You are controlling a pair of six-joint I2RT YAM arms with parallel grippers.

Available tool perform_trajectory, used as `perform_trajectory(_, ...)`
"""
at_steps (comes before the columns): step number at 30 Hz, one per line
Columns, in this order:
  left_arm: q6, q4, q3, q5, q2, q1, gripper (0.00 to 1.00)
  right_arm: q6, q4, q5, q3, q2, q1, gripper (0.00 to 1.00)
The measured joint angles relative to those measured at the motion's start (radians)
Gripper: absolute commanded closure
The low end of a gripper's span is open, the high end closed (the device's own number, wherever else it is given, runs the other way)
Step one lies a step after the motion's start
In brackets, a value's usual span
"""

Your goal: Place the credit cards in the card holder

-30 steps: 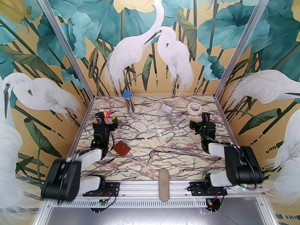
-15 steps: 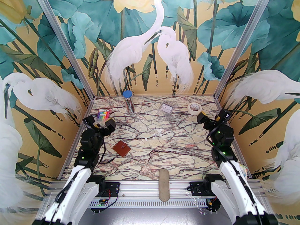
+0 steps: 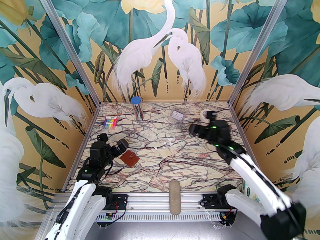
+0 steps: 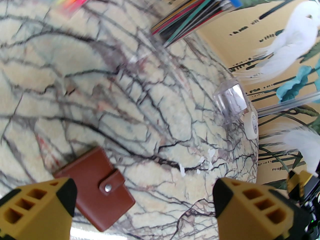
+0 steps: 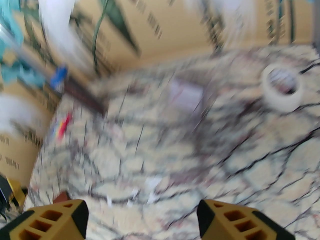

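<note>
One card holder (image 3: 130, 159) lies shut on the table (image 3: 175, 159), close to its left edge and nearer the near edge than the far one, its tab (image 4: 111, 184) snapped down. It looks light and soft, leather that will flex and may slide on the smooth top. I judge it best pinned along the spine side by one gripper while the other lifts the tab.

The credit cards (image 3: 178, 114) appear to sit in one clear case (image 4: 231, 101) near the far edge, right of its middle. One pale card shows through; how many more there are I cannot tell. Cards are thin, stiff and slick, probably hard to lift when lying flat, so a pinch on an edge would suit.

The left gripper (image 4: 143, 192) hovers just beside the holder, jaws wide apart, grasping nothing. The right gripper (image 5: 142, 211) hangs toward the far right corner, jaws likewise spread and empty, near one roll of tape (image 5: 282, 91).
</note>
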Motion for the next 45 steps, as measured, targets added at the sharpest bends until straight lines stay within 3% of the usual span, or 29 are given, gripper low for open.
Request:
perform_trajectory(5,-0.055,-0.082,0.009,-0.019,-0.001,0.0,0.07,0.022,-0.072,0.001,0.135,0.281,0.227,0.26)
perform_trajectory(8,-0.093,-0.109,0.003,-0.021,0.002,0.0,0.08,0.035,-0.08,-0.034,0.248,0.449,0.312,0.3)
perform_trajectory(15,-0.145,-0.072,-0.114,-0.005,0.041,0.0,0.17,0.058,-0.091,-0.126,0.565,0.83,0.42,0.42)
perform_trajectory(20,-0.145,-0.037,-0.14,0.011,0.078,0.0,0.34,0.084,-0.098,-0.206,0.703,1.005,0.437,0.46)
perform_trajectory(25,-0.143,0.014,-0.148,0.04,0.098,0.001,0.5,0.107,-0.104,-0.266,0.755,1.074,0.442,0.52)
perform_trajectory(45,-0.135,0.071,-0.167,0.069,0.221,0.001,0.57,0.148,-0.094,-0.375,0.814,1.151,0.477,0.62)
